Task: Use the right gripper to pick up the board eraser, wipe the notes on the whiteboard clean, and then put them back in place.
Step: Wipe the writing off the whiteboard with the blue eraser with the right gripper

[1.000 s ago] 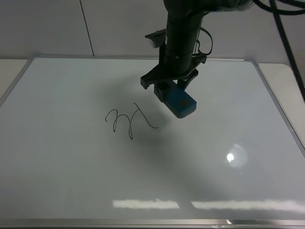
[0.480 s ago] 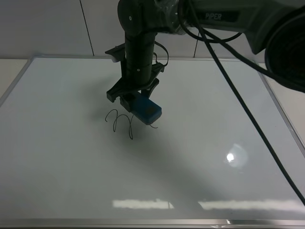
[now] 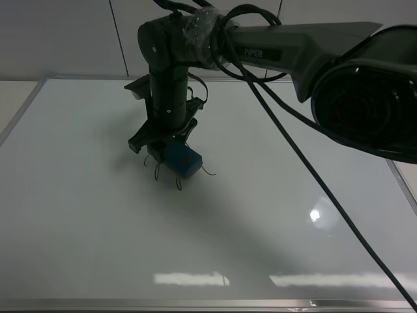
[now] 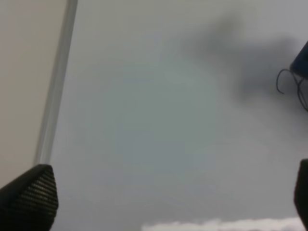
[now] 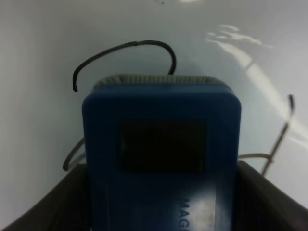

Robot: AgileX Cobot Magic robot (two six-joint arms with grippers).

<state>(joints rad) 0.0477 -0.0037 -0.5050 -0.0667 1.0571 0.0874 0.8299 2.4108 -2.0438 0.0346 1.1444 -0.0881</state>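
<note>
Right fingers (image 5: pixel 262 204) clamped on board eraser (image 3: pixel 183 160), pad over notes (image 5: pixel 139 44) on whiteboard (image 3: pixel 78 228). Wiping step in hand, by my reading. Strokes show either side of fingers; next move: sweep across them, pad kept flat. Left fingers (image 4: pixel 29 197) spread wide, holding nothing.

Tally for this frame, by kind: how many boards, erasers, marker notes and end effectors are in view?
whiteboard: 1
eraser: 1
notes: 1 scribble, partly under the eraser
end effectors: 2, the right end effector shut on the eraser, the left end effector open
Total: 5
</note>
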